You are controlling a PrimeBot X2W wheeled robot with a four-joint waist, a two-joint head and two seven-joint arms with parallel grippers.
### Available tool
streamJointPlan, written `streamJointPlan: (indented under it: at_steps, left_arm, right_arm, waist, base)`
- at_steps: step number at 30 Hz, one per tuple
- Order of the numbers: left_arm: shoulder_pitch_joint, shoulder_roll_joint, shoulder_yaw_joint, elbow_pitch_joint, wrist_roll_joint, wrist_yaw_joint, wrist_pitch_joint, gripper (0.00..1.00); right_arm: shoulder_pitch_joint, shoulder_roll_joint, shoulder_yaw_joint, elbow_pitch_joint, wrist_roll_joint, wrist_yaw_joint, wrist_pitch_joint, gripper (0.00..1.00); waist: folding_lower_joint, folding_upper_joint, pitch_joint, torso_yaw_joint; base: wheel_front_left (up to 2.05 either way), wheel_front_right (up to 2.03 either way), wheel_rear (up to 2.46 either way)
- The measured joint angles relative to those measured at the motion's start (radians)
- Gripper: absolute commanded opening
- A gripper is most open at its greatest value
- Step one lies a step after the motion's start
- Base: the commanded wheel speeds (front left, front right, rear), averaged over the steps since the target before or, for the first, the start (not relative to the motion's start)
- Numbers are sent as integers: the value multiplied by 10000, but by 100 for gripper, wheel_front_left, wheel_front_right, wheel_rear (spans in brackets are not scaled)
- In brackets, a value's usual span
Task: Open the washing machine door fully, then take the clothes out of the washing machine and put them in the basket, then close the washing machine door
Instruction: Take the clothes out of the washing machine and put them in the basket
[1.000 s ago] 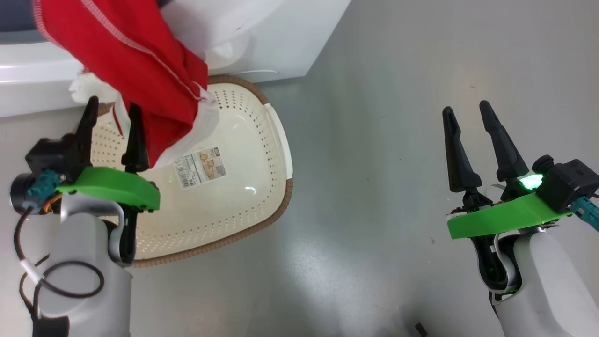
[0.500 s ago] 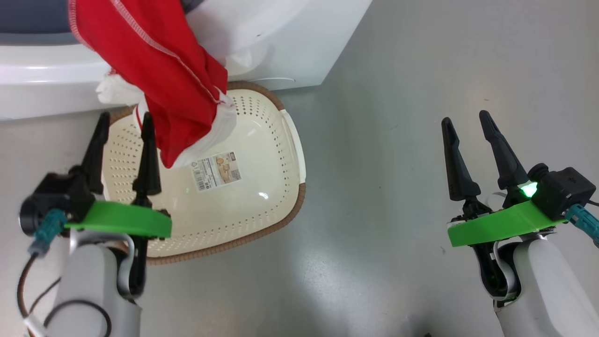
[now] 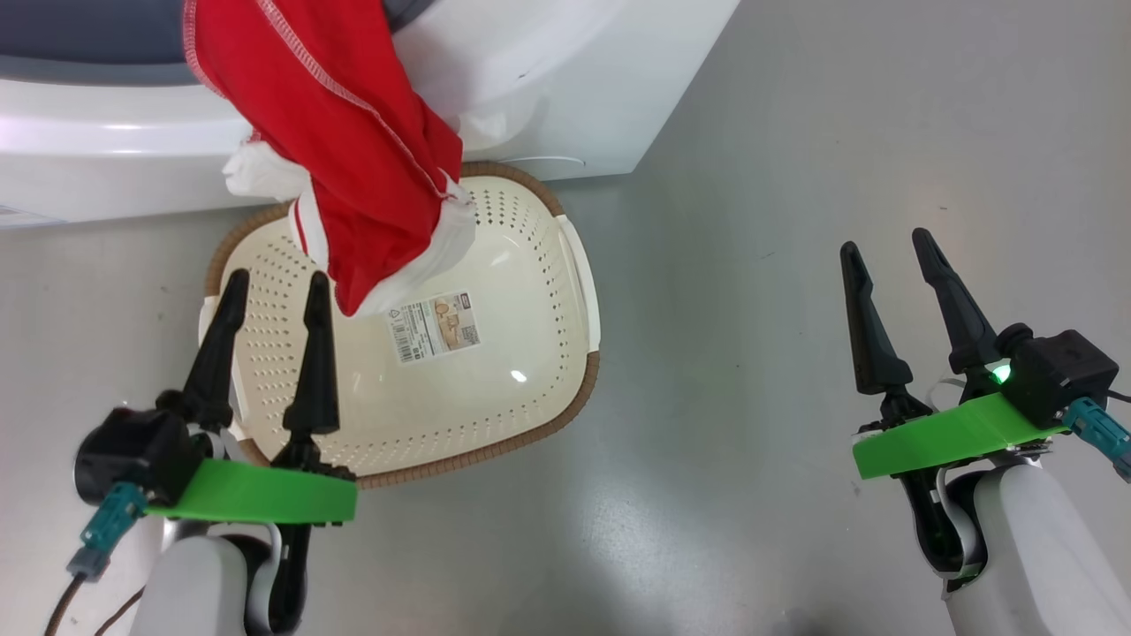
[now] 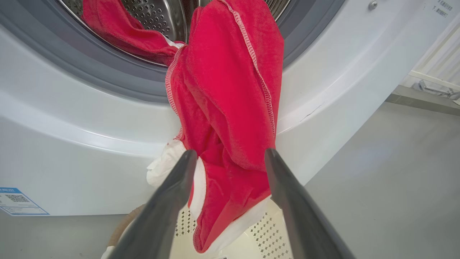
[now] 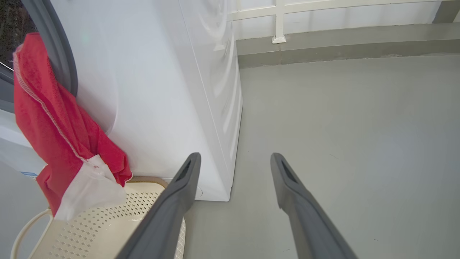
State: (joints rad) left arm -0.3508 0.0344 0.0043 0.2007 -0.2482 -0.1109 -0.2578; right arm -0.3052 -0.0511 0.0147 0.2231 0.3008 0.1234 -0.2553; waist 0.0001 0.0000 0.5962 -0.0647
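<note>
**Red garment hangs from the drum over the basket, both grippers empty**

The left gripper (image 3: 277,278) hovers above the near left part of the basket (image 3: 521,291), its two dark fingers spread apart and holding nothing. In the left wrist view the garment's lower end shows between the fingers, clear of both. The basket stands on the grey floor (image 3: 751,442), tight against the front of the washing machine (image 3: 565,88), with a label sticker (image 3: 435,325) on its bottom. The clothes (image 3: 353,168) drape out of the machine's opening over the grey rubber ring (image 4: 72,61), red with white trim, the hem dangling above the basket's far left side. More red fabric (image 4: 118,28) lies inside the steel drum (image 4: 154,14). Well apart on the right, the right gripper (image 3: 884,240) hangs over bare floor, fingers wide and empty.
</note>
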Motion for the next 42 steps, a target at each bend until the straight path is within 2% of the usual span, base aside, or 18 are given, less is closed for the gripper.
streamJointPlan:
  at_steps: [4,14,24,28,42]
  left_arm:
    - [203,2,-46,-357,-13,151,0,100]
    - [107,2,-180,-709,-188,178,0,100]
    - [-2048,-10,-88,-779,19,46,-2,100]
    - [-3154,-33,-42,-161,389,35,-4,100]
    - [-6252,-117,539,3937,717,-29,-4,100]
  right_arm:
    - [-2,-8,-25,0,-19,0,0,100]
    - [-3,-10,-46,-2,-17,0,0,100]
    - [-15,-8,-19,-12,-17,0,0,100]
    - [-26,-8,15,-17,-6,0,0,100]
    - [-81,-4,291,-23,142,0,0,100]
  waist:
    - [0,0,37,32]
    - [0,0,69,72]
    - [-1,0,214,74]
    - [0,0,341,11]
    - [0,0,604,-363]
  base:
    - [0,0,0]
    - [0,0,0]
    - [0,0,0]
    - [0,0,0]
    - [0,0,0]
